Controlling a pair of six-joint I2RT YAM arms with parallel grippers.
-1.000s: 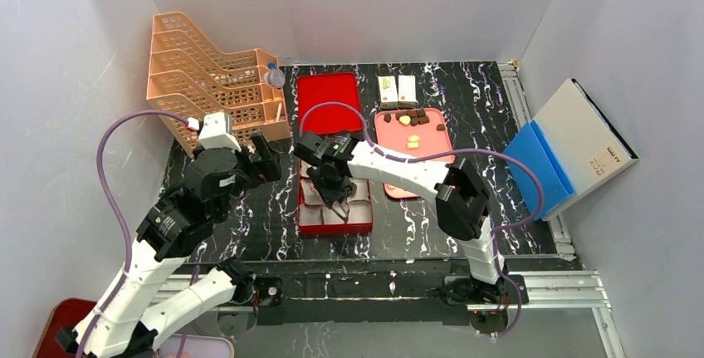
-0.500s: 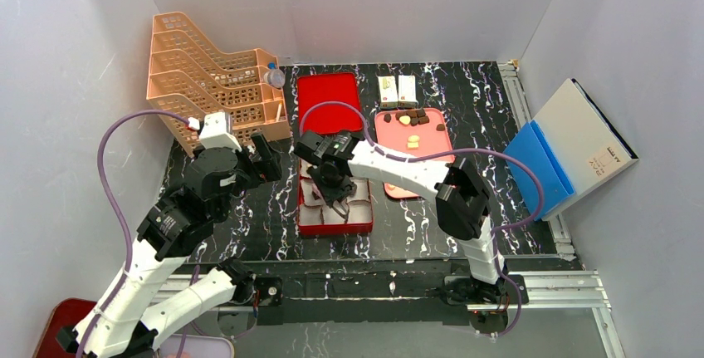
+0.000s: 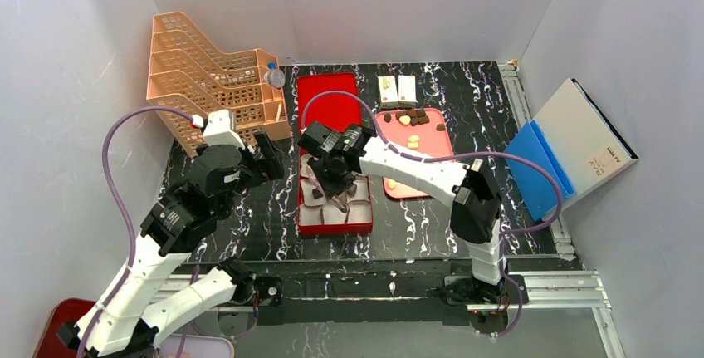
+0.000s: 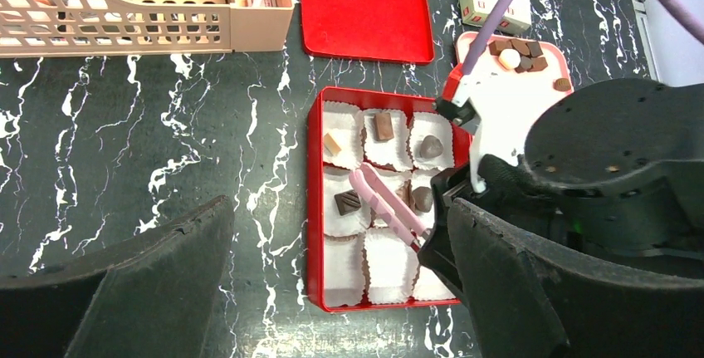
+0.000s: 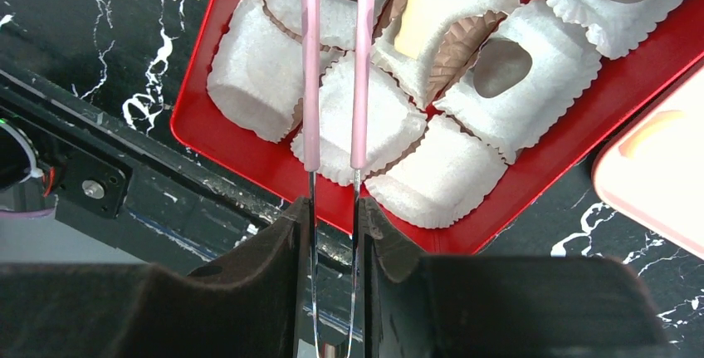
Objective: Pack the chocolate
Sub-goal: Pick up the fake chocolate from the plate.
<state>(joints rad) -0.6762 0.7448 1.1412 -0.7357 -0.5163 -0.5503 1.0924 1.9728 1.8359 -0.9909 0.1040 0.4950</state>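
Plainly, the right gripper point(image 5: 332, 217), clenched on pink tweezers point(image 5: 310, 59) above chocolate point(image 4: 383, 125) lying in the red box point(image 4: 314, 208) while the left gripper point(image 3: 264, 157) gapes empty alongside, could snag a paper cup point(image 5: 257, 76) and spill a piece.

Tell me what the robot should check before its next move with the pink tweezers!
1. The right gripper has its jaws pinched on the pink tweezers: ok.
2. Tweezers are above the red box: ok.
3. Chocolate waits on the pink tray: ok.
4. A piece is caught between the tweezer tips: cannot tell, too small to see.
5. Empty paper cups are in the box's near row: ok.
6. The left gripper, jaws open, is beside the box, not over it: ok.
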